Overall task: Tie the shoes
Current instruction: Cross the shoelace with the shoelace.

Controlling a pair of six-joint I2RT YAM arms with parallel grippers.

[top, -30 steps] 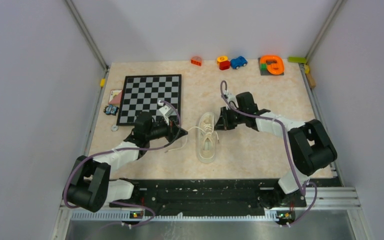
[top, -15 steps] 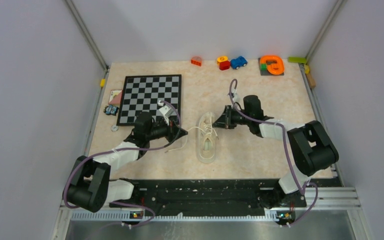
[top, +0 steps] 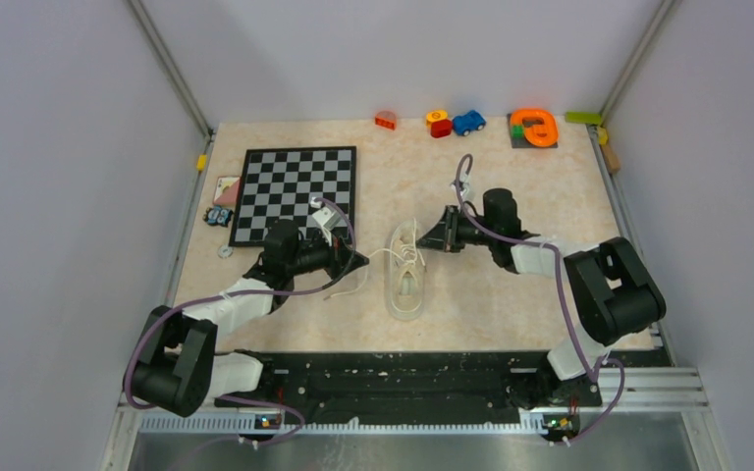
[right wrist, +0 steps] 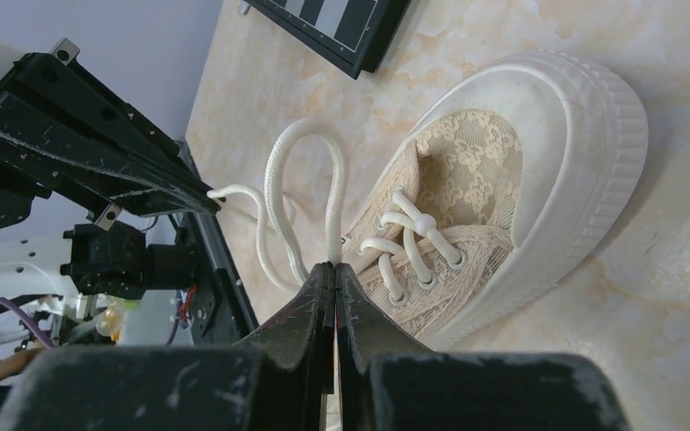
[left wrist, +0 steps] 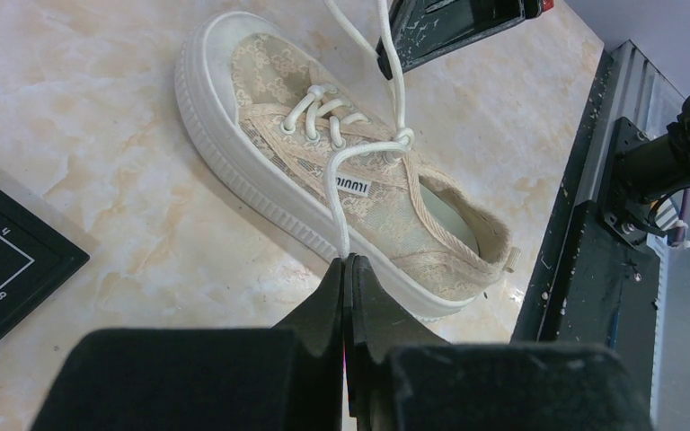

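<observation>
Right claw (right wrist: 334,268) moved a bit; left claw (left wrist: 349,260) stayed put.
Each claw is pinched tight on a white lace (left wrist: 335,214) of the shoe (left wrist: 269,81) on the tabletop (left wrist: 81,108).

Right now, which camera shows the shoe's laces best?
The left wrist view: the laces run from the left gripper over the shoe, crossing clearly. The right wrist shows mostly a loop; the top view, thin threads.

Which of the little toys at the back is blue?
The toy car, right beside the red-and-yellow toy. The other toys back there are orange, red, yellow or green; only the car is blue.
</observation>
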